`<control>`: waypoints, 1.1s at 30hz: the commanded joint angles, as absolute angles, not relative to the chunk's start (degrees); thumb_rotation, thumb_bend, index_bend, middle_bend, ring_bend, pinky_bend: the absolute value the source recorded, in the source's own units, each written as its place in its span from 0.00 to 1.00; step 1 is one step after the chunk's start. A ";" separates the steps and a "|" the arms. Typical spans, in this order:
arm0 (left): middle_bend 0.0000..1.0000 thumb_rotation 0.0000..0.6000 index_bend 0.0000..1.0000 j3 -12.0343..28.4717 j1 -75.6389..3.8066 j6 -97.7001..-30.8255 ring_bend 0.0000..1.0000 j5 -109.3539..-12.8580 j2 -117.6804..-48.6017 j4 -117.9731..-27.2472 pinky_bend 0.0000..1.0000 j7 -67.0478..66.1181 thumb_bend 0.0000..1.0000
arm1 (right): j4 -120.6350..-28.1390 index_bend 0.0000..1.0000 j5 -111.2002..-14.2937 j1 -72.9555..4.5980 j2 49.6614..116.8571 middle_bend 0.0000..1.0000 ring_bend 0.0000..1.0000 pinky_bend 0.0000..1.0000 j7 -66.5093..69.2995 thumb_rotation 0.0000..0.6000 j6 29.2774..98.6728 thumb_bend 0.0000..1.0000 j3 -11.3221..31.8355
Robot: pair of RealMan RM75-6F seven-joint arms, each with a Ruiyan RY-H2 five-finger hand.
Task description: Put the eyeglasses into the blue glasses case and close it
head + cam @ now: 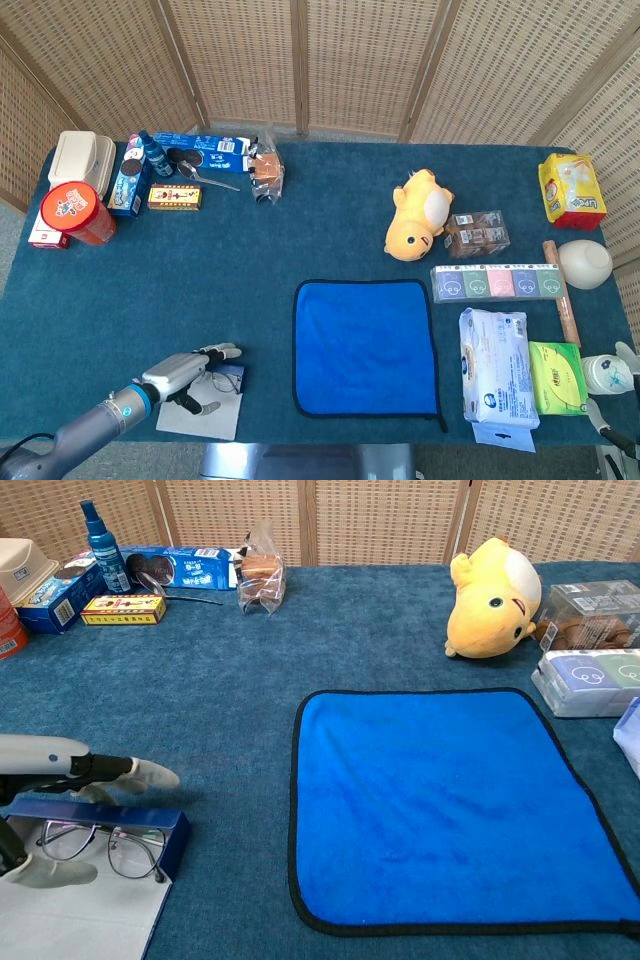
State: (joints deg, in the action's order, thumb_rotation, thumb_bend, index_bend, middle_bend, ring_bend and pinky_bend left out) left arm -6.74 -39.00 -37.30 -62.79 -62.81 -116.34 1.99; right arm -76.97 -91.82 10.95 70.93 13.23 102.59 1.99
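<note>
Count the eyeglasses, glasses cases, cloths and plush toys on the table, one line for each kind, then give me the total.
eyeglasses: 1
blue glasses case: 1
blue cloth: 1
yellow plush toy: 1
Total: 4

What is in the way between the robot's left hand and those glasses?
Nothing visible: the left hand is already at the thin wire-framed eyeglasses, which lie against the open blue glasses case.
</note>
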 commanded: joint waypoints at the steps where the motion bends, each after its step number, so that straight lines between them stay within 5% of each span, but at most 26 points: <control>1: 0.01 0.89 0.00 -7.20 -38.49 -37.69 0.00 -63.10 -62.45 -116.80 0.11 1.76 0.32 | -76.90 0.11 -91.92 10.86 70.93 0.24 0.22 0.18 13.22 0.95 102.54 0.29 1.97; 33: 0.01 0.89 0.00 -8.93 -35.08 -39.00 0.00 -66.90 -61.63 -118.52 0.11 2.15 0.32 | -76.41 0.11 -92.19 10.91 70.98 0.24 0.22 0.18 13.81 0.95 102.84 0.29 1.66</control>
State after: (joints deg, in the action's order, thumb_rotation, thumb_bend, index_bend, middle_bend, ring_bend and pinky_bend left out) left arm -8.93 -35.11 -39.01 -66.85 -61.63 -118.51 2.18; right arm -76.41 -92.20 10.90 70.98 13.80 102.84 1.66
